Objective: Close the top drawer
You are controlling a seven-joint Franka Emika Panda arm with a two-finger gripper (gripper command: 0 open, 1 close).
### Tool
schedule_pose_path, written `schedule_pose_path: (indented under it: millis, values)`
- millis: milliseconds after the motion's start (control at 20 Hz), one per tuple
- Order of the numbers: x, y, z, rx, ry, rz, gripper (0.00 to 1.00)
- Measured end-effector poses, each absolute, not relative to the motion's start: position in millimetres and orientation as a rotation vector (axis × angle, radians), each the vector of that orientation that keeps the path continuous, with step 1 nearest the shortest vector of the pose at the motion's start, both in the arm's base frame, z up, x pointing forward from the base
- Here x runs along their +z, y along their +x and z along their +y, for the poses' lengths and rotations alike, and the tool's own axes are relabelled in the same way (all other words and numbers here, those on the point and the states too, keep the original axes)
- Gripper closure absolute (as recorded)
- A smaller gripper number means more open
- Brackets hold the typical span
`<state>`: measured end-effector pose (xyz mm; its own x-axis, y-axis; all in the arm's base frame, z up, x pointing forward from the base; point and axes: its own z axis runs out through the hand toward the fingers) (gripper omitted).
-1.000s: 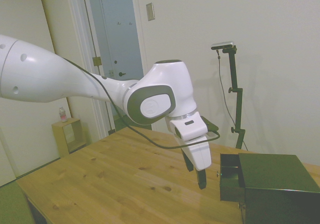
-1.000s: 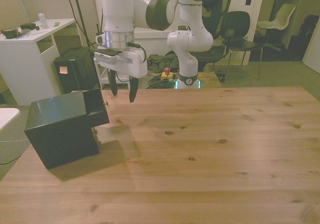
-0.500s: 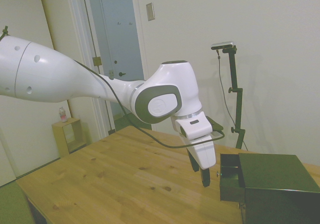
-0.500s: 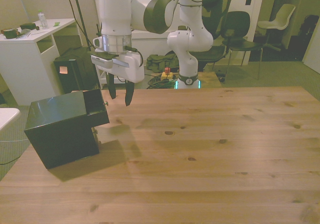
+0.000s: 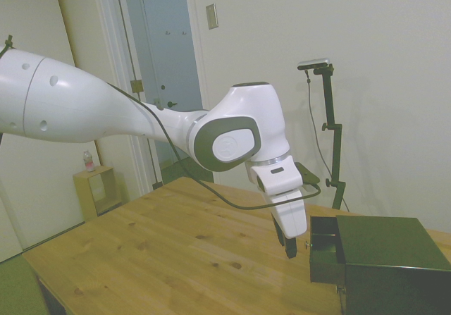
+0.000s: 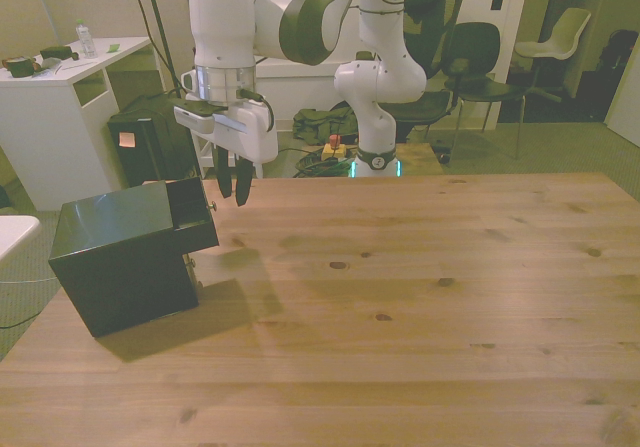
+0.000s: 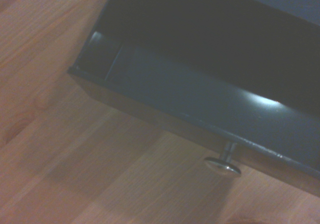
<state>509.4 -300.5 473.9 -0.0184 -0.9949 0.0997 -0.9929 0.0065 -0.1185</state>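
Overhead, the claw (image 6: 232, 185), fingers slightly apart, hangs above the wooden table (image 6: 420, 307) beside the top drawer (image 6: 193, 215).

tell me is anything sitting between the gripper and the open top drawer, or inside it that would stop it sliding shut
Nothing visible does. The gripper hangs just in front of the top drawer, near its knob, with only bare air between them. In the wrist view the part of the drawer's inside that shows is empty, and the cabinet behind it looks clear.
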Motion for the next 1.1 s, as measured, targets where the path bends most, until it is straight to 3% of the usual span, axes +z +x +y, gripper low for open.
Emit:
schedule_pose_path:
  millis: [1100]
  values:
    - [482.5, 503.4, -339.9, -0.243, -2.093, 2.311, 1.00]
